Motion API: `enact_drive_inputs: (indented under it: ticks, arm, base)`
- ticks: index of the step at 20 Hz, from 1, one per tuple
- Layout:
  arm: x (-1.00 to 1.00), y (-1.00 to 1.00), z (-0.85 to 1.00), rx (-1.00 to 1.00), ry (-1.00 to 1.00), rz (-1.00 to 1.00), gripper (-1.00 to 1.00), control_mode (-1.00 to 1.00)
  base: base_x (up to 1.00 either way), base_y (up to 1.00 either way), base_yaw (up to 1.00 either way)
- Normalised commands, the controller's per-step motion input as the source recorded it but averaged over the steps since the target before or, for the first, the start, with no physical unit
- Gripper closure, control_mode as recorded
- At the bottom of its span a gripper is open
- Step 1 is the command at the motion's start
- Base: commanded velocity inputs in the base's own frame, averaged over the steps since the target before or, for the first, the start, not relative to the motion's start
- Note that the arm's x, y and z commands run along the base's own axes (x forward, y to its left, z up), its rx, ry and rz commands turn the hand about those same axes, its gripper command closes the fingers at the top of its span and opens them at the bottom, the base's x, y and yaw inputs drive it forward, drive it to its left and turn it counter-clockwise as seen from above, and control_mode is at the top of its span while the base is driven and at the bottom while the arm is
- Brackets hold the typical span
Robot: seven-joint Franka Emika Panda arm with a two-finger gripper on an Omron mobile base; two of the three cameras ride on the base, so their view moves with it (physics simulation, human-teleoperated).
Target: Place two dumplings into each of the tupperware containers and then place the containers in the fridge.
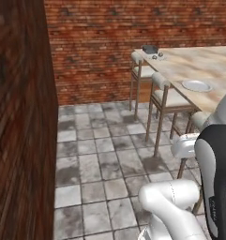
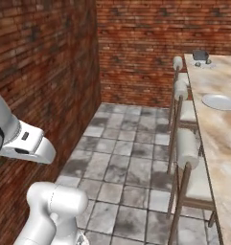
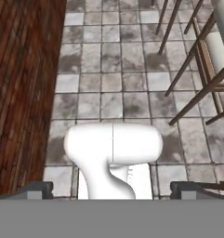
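Containers: we find a small dark tray (image 1: 150, 48) at the far end of the table (image 1: 213, 65), in the upper right of the left base frame, and again at the upper right of the right base frame (image 2: 199, 55). It is too small for us to read its contents. Beside it lie small dark round things that may be dumplings; we cannot confirm this. A round plate (image 1: 196, 85) sits nearer along the table edge, fully visible beside the arm in the left base frame. Chairs (image 2: 186, 158) line the table's side, partly cropped by the frame edges.

In the hand frame the gripper (image 3: 112, 189) points down at the tiled floor (image 3: 111, 83). Its two fingertips (image 3: 38, 189) stand at the lower left and lower right, spread wide, with nothing between them. A brick wall (image 2: 45, 72) fills the left of the base frames.
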Motion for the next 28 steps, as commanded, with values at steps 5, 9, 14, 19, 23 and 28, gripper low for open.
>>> enact_drive_inputs:
  ticks: [5,9,14,19,23,28]
  arm:
    - [0.0,0.0,0.0,0.0,0.0,0.0,-1.0,1.0]
    - [0.0,0.0,0.0,0.0,0.0,0.0,-1.0,1.0]
    - [0.0,0.0,0.0,0.0,0.0,0.0,-1.0,1.0]
    - [0.0,0.0,0.0,0.0,0.0,0.0,-1.0,1.0]
    - [0.0,0.0,0.0,0.0,0.0,0.0,-1.0,1.0]
    - [0.0,0.0,0.0,0.0,0.0,0.0,-1.0,1.0]
  base:
    - [1.0,0.36,0.0]
    - [1.0,0.44,0.0]
    - [1.0,0.35,-0.02]
    - [1.0,-0.19,-0.13]
    - [1.0,0.05,-0.12]
    - [1.0,0.28,-0.12]
